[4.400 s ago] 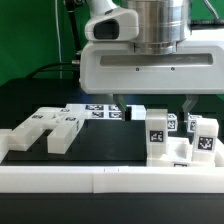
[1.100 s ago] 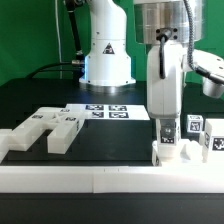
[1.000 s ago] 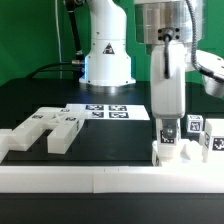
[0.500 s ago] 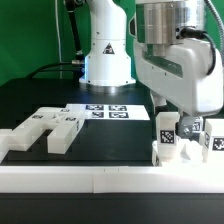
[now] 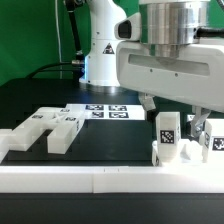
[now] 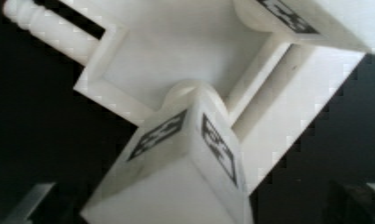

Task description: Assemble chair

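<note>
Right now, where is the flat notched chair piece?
In the exterior view the flat notched piece lies on the black table at the view's left, just behind the long white rail, with the marker board behind it to the right.

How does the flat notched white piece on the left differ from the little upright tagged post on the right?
The flat notched white plastic piece lies low and spreads wide; the upright tagged white plastic post stands tall and narrow. The notched piece has open slots cut into it; the post is a solid block showing a black-and-white tag. Both are matte white.
</note>
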Motion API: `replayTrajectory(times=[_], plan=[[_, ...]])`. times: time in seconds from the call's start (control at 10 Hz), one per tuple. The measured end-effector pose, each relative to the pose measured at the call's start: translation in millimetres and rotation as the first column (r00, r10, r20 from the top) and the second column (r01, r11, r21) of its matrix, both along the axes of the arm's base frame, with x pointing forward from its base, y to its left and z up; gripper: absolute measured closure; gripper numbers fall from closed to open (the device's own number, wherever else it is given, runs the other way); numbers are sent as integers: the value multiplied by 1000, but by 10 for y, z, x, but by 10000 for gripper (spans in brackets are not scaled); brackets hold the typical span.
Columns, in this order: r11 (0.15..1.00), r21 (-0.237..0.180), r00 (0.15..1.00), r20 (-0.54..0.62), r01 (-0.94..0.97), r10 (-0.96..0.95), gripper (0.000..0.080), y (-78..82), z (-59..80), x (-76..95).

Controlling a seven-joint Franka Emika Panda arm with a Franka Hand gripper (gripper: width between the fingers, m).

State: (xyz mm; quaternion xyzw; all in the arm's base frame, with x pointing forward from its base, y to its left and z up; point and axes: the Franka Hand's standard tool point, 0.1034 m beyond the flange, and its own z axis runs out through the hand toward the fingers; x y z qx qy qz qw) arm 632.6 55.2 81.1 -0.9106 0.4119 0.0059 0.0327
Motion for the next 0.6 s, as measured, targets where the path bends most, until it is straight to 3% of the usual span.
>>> replayTrajectory(times=[0.5, 0.6], plan=[[937, -18, 937, 35, -348, 348, 151, -67, 10, 24], [942, -18, 941, 34, -335, 336, 151, -76, 10, 25]])
